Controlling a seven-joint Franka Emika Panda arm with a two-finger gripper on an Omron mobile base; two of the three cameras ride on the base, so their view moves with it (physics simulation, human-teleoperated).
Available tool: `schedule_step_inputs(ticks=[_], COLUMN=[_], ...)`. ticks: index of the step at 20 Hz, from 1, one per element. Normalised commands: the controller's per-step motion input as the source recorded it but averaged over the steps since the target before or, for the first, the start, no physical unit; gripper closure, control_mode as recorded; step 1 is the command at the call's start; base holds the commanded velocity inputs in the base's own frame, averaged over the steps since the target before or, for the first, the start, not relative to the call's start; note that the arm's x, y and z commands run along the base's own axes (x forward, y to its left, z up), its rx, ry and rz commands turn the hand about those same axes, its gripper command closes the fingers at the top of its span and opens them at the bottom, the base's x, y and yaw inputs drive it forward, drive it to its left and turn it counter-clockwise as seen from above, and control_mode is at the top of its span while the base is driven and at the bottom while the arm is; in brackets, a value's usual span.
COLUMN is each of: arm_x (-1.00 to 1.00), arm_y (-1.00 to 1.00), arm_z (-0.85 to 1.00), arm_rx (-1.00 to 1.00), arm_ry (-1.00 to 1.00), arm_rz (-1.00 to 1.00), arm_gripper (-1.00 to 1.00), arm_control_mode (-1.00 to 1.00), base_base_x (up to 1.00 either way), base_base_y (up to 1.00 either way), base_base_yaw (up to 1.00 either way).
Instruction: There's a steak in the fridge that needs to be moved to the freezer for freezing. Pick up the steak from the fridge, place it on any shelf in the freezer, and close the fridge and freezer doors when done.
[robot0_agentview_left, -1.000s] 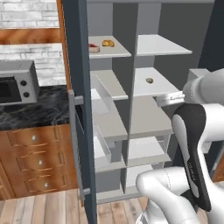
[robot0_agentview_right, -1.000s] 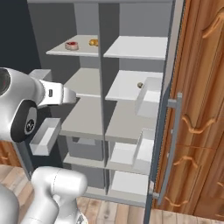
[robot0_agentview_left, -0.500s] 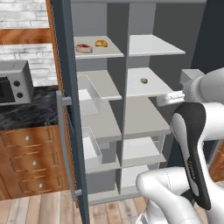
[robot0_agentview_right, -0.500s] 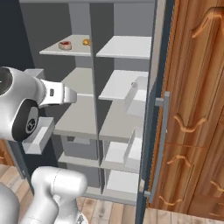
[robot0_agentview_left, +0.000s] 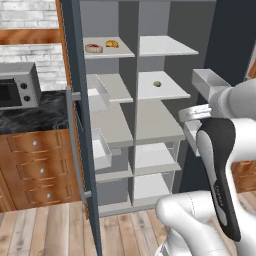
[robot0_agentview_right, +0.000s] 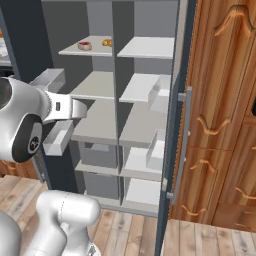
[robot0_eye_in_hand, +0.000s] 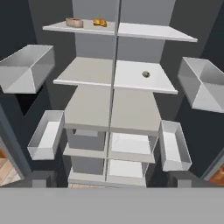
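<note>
Both doors standing open, arm facing the shelves, jaws spread wide and holding nothing.

The steak is lying on the top shelf at upper left of the left base view, just beside a golden-brown pastry; the hand view is showing them at upper left too. The gripper is sitting well apart from the steak, its dark tips at the bottom edge. A small dark item is resting on a middle right shelf. Door bins are flanking both sides.
</note>
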Motion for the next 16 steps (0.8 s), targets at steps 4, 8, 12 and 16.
schedule_step_inputs(ticks=[4, 8, 12, 16], arm_x=[-0.08, -0.72, -0.78, -0.3], arm_y=[0.0, -0.17, -0.6, -0.99], arm_z=[0.0, 0.0, 0.0, -0.07], arm_rx=[0.0, 0.0, 0.02, 0.08], arm_ry=[0.0, -0.14, -0.22, -0.1], arm_rz=[0.0, 0.0, 0.0, 0.0], arm_gripper=[-1.0, -1.0, -1.0, -1.0], arm_control_mode=[-1.0, -1.0, -1.0, -1.0], base_base_x=[-0.03, 0.0, 0.0, 0.0], base_base_y=[0.01, 0.0, 0.0, 0.0], base_base_yaw=[0.0, 0.0, 0.0, 0.0])
